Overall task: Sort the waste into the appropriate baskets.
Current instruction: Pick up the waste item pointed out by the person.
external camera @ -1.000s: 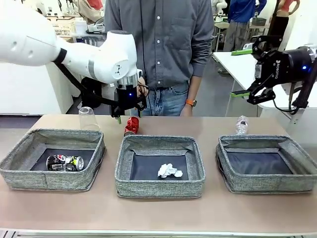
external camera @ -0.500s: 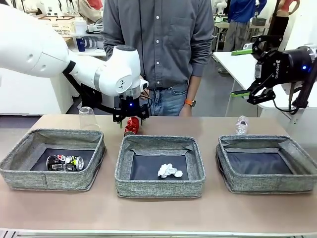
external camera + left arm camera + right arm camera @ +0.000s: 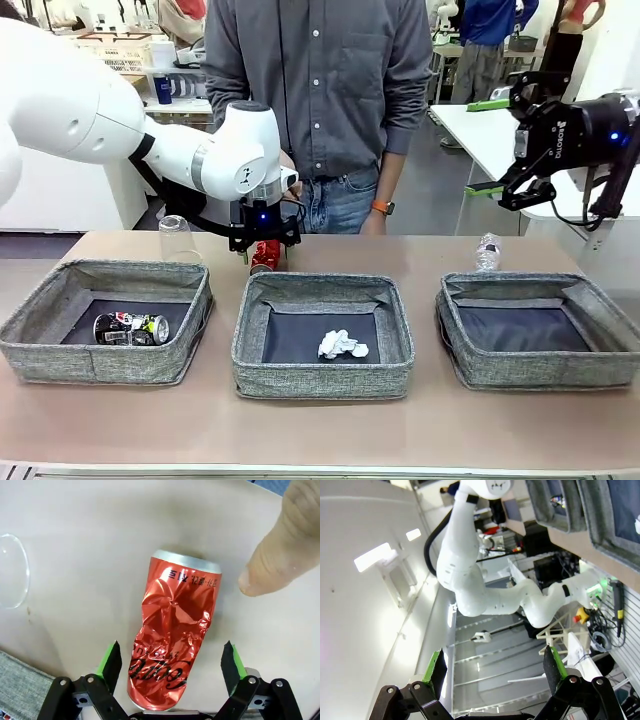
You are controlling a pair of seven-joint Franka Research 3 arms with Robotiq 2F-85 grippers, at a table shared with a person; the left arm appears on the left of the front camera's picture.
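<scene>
A dented red drink can [image 3: 172, 635] lies on the table behind the middle basket [image 3: 322, 378]; its red body [image 3: 265, 254] peeks out under my left gripper [image 3: 264, 240]. That gripper [image 3: 171, 660] hangs open over the can, one green pad on each side, not touching it. A crushed dark can [image 3: 130, 328] lies in the left basket [image 3: 100, 362], a white paper ball [image 3: 342, 345] in the middle one. The right basket [image 3: 540, 372] holds nothing. A clear cup [image 3: 176, 238] stands upside down at the back left, a clear bottle [image 3: 487, 252] at the back right. My right gripper [image 3: 505, 170] is raised, open and holds nothing.
A person in a grey shirt stands at the far edge; one fingertip [image 3: 280, 550] is held above the table close beside the red can. The rim of the clear cup [image 3: 12, 570] sits to the other side of the can. Bare tabletop runs in front of the baskets.
My left gripper has come down over the red can, from above it to around it. The right arm has stayed still.
</scene>
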